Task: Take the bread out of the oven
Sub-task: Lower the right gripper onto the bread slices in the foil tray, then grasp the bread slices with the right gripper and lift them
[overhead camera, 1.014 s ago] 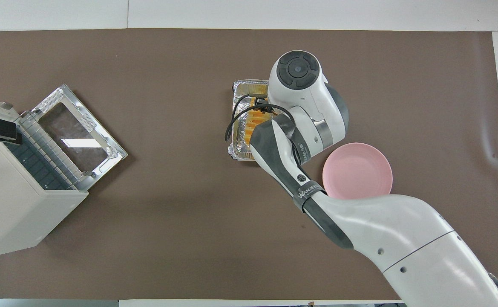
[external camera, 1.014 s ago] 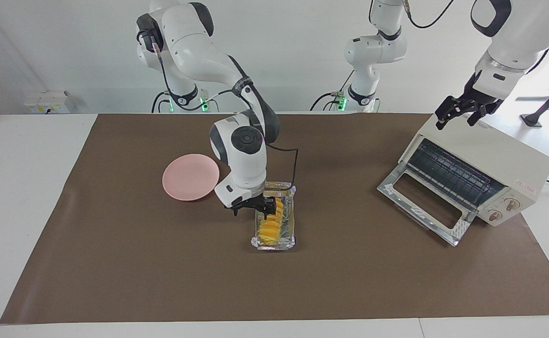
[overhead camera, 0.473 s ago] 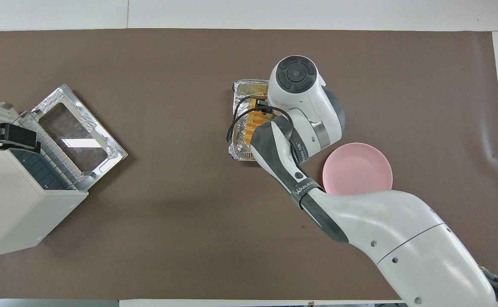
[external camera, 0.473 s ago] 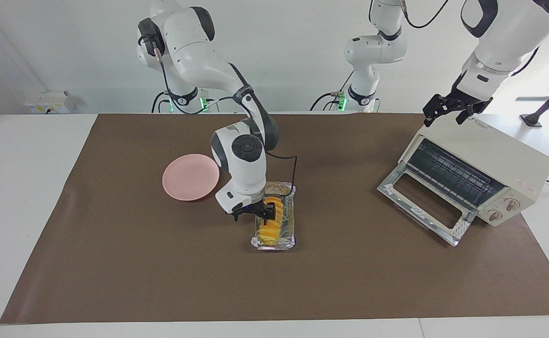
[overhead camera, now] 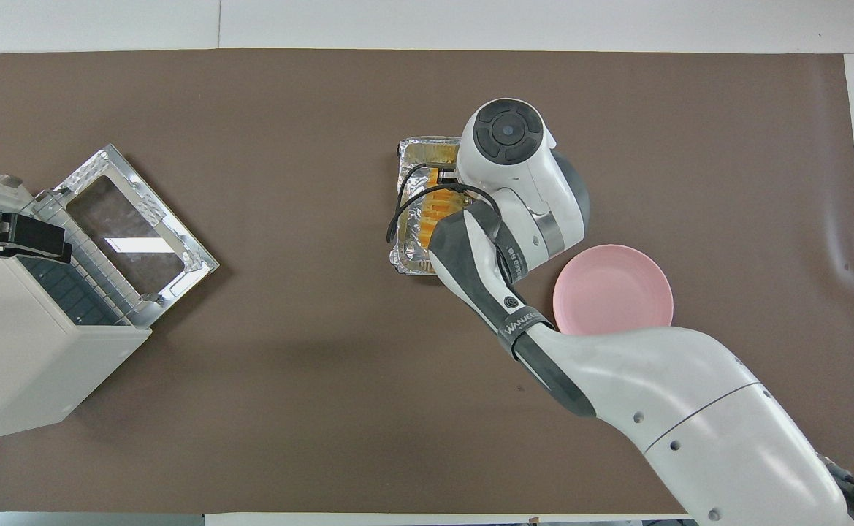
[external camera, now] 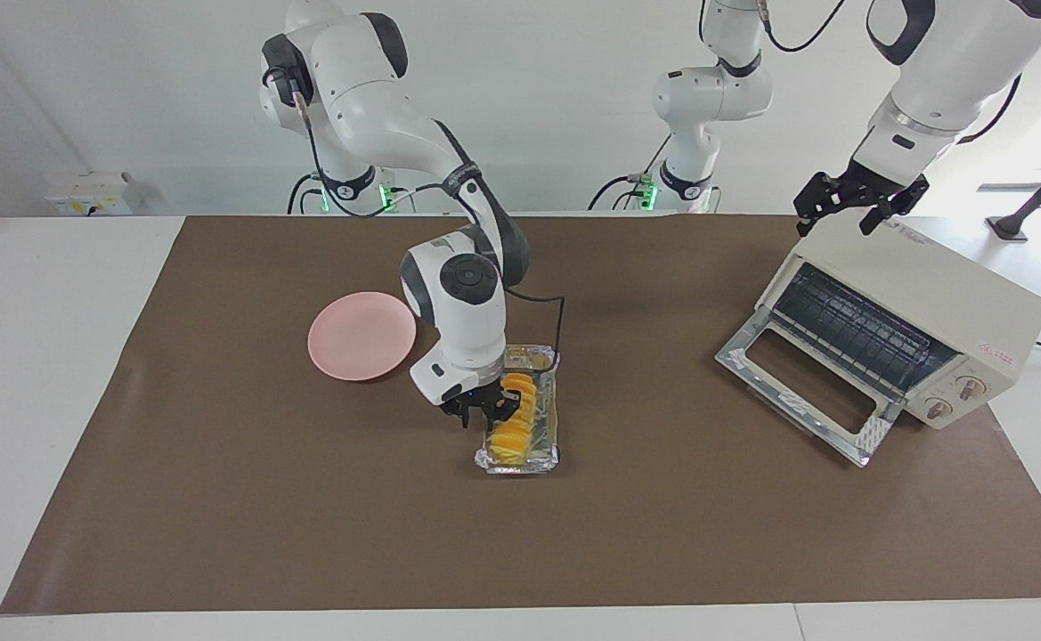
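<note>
Both risks sit at the right gripper (external camera: 487, 411): still closing at the side rim of the foil tray (external camera: 545, 458), mid-table, well apart from the oven (external camera: 947, 307), it may drag foil up or slip.

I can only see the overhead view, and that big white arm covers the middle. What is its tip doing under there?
Observer: The right tool is down at the bread, at the end nearer the robots.
Visitor: Is the bread lying flat?
Observer: Yes. It sits flat in the tray.
Visitor: And the black thing at the oven?
Observer: That is the left tool. It hangs in the air over the top of the oven, open and holding nothing.
</note>
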